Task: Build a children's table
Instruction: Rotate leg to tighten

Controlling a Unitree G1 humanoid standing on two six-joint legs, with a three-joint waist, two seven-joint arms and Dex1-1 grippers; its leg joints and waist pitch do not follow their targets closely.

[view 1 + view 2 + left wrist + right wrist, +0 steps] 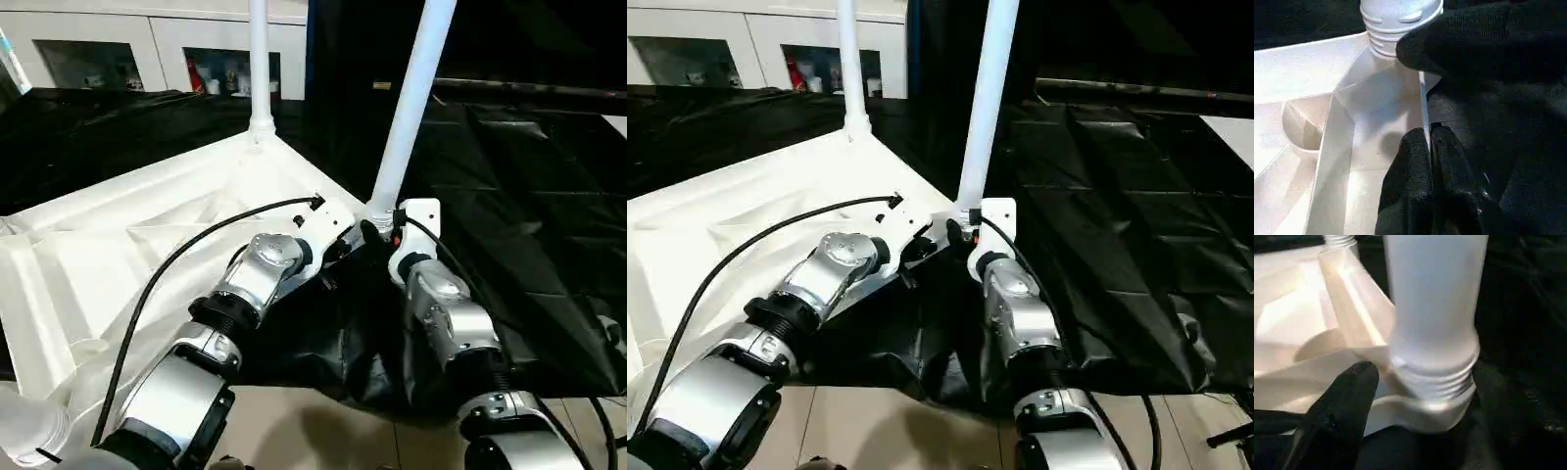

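The table top (118, 245) is lying upside down on the black-draped desk (529, 225), ribs facing up, with white legs standing upright in its corner sockets, among them a far leg (259, 59) and a near leg (411, 98). Both silver forearms are reaching toward the near corner. From the head views, the left pincer (1429, 142) is sitting just beside the base of the near leg, at the rim of the table top, but its fingers are hidden there behind the wrist. The left wrist view is showing what the head views cannot: the two black fingers are pressed together on the thin upright edge of the table top, and beyond them the threaded foot of the near leg is sitting in its socket, with a black finger (1459, 44) of the other arm resting against it. The right pincer (1415, 396) is standing directly at the near leg's base. In the right wrist view one black finger (1342, 406) is lying beside the threaded collar with a small gap, the jaws spread apart around the leg rather than squeezing it, and the far leg's threaded foot is showing past the corner rib.
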